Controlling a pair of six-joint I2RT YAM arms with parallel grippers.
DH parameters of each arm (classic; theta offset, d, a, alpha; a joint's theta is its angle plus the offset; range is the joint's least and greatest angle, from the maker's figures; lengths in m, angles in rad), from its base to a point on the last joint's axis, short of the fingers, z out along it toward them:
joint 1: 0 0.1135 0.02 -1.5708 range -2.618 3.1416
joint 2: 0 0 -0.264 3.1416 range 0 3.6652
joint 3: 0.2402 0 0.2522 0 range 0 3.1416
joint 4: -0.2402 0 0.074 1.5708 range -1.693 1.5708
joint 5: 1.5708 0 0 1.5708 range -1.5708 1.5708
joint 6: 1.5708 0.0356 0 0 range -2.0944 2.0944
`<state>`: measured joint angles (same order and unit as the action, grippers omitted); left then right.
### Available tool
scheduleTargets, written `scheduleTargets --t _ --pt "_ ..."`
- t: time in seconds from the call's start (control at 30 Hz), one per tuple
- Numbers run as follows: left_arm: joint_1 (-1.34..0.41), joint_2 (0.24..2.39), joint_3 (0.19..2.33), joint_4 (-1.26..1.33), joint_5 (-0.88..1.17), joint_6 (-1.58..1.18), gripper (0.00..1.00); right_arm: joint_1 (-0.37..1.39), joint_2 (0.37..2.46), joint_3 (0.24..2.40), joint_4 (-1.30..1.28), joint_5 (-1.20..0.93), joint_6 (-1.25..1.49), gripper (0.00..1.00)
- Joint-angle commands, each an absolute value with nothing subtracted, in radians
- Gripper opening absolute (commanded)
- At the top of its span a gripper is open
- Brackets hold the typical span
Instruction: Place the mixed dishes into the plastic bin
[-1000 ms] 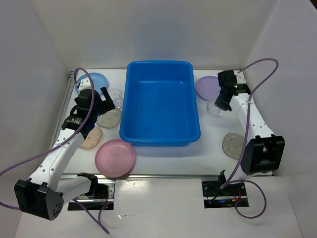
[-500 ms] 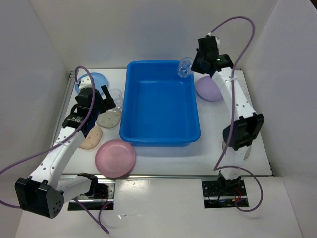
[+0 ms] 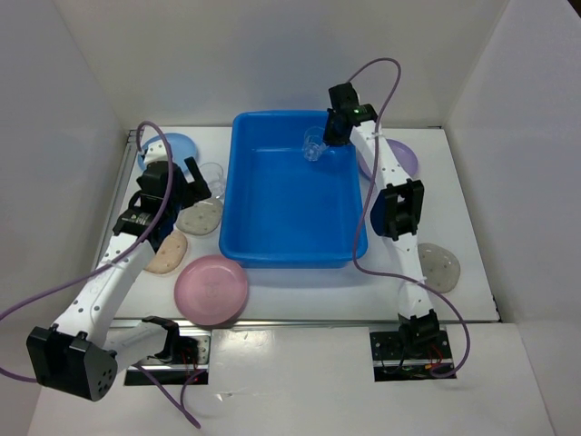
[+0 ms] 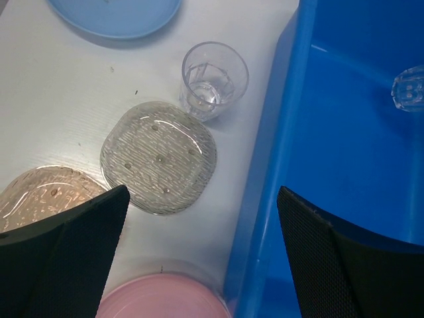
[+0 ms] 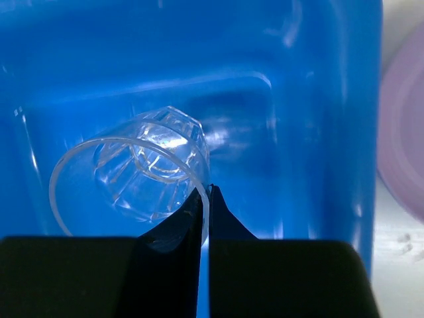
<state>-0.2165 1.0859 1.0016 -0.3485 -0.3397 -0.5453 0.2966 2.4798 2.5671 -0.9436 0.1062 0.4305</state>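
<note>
The blue bin [image 3: 272, 256] stands mid-table. My right gripper [image 3: 320, 145] is shut on the rim of a clear cup [image 5: 132, 173] and holds it over the bin's far right corner [image 5: 311, 79]; the cup also shows in the top view [image 3: 313, 145] and the left wrist view [image 4: 409, 87]. My left gripper [image 3: 189, 186] is open and empty above the table left of the bin wall [image 4: 271, 199]. Below it are a second clear cup [image 4: 213, 78], a grey speckled plate [image 4: 159, 157], a beige plate [image 4: 40, 195], a pink plate [image 4: 162, 301] and a light blue plate [image 4: 119, 10].
A lavender plate [image 3: 404, 162] lies right of the bin, partly behind my right arm. Another grey speckled plate [image 3: 442, 267] lies at the right front. White walls enclose the table on three sides.
My right gripper has lifted the clear cup from the table at the right and carried it left, over the bin's far right corner. The left arm has hardly moved.
</note>
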Motion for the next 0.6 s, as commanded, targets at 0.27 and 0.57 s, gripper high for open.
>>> scheduleTargets --t 0.27,0.57 --pt "-0.201 1.042 0.999 -0.347 -0.345 -0.528 0.99 0.310 2.559 2.700 -1.008 0.126 0.425 0.01" --pt "-0.201 1.042 0.999 -0.347 -0.345 -0.546 0.99 0.321 2.568 2.700 -1.008 0.127 0.407 0.25"
